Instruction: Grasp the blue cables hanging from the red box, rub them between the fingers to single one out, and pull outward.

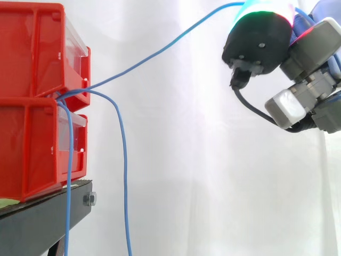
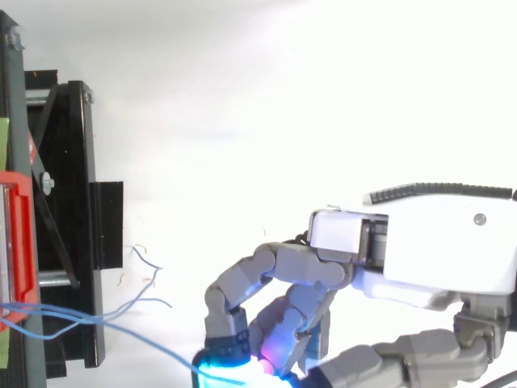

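Note:
Two red bins are stacked at the left, the upper bin [image 1: 32,53] on the lower bin [image 1: 32,149]. Several blue cables come out of the gap between them. One blue cable [image 1: 160,50] runs taut up and to the right, into the glowing fingertips [image 1: 261,13] of my hand [image 1: 258,42], which is far out to the right of the bins. From above, that cable [image 2: 153,347] ends at the curled fingers of my hand [image 2: 436,259], pinched at the cyan pad [image 2: 218,364]. Two other cables hang slack: one [image 1: 124,170] loops outward, another [image 1: 69,186] drops beside the lower bin.
The bins stand on a black stand [image 1: 37,218] with a bolt [image 1: 89,199] at its front edge. A white curtain is behind. From above, loose cable ends [image 2: 149,259] lie beside the stand [image 2: 73,202].

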You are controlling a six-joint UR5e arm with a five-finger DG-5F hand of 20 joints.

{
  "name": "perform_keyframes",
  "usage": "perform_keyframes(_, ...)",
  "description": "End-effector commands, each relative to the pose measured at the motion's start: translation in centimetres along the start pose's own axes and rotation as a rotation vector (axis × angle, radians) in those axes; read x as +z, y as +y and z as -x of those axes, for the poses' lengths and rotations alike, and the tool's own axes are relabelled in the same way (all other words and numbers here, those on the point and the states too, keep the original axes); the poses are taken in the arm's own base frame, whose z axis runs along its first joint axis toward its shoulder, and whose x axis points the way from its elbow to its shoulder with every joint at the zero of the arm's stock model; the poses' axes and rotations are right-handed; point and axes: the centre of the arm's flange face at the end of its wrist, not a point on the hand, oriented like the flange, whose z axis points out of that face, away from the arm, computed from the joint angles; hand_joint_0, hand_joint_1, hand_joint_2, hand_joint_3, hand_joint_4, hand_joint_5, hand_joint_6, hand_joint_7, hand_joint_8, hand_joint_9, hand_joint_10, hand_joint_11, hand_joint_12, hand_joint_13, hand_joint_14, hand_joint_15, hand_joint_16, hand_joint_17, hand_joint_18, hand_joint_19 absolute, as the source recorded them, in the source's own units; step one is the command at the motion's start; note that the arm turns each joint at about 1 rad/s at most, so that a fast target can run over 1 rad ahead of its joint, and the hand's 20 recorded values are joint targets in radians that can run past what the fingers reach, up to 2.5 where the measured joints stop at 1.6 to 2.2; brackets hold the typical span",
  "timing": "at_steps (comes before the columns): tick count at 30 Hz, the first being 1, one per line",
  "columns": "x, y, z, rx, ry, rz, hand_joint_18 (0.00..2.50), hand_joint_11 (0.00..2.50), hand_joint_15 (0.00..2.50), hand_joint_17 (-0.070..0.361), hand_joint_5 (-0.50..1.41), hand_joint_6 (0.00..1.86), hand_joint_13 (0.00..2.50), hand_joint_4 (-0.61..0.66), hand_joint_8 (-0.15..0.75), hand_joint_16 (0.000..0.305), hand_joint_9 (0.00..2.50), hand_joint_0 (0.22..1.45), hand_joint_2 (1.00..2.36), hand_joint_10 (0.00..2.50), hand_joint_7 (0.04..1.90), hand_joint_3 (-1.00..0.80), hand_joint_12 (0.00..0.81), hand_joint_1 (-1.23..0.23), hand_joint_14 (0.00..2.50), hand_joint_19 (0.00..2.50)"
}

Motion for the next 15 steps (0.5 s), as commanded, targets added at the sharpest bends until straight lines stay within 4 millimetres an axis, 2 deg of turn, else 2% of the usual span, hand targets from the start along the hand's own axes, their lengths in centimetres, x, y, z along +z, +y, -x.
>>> perform_keyframes(1,0.0,-0.1,0.2,-0.003,-0.004,-0.001,1.11,0.90,0.50,0.139,-0.10,0.72,0.89,0.25,0.427,0.062,1.17,0.55,1.00,0.02,1.08,-0.49,0.463,-0.40,0.01,0.60)
perform_keyframes(3,0.0,0.0,0.3,-0.010,-0.007,0.000,1.10,0.90,0.50,0.139,-0.09,0.67,0.89,0.24,0.422,0.062,1.18,0.57,1.00,0.02,1.18,-0.43,0.461,-0.42,0.02,0.61)
perform_keyframes(7,0.0,-0.1,0.8,-0.044,-0.018,-0.009,1.11,0.91,0.50,0.138,-0.09,0.65,0.89,0.23,0.422,0.061,1.17,0.58,1.01,0.02,1.22,-0.35,0.461,-0.49,0.02,0.61)
perform_keyframes(11,0.0,-0.1,1.3,-0.065,-0.034,-0.009,1.17,0.91,0.49,0.151,-0.10,0.68,0.92,0.24,0.451,0.067,1.19,0.58,1.01,0.02,1.18,-0.31,0.489,-0.56,0.01,0.57)
perform_keyframes(15,0.1,0.3,1.4,-0.065,-0.039,-0.002,1.21,0.94,0.49,0.161,-0.14,0.80,0.93,0.27,0.468,0.072,1.17,0.57,1.01,0.01,1.07,-0.25,0.510,-0.64,0.01,0.53)
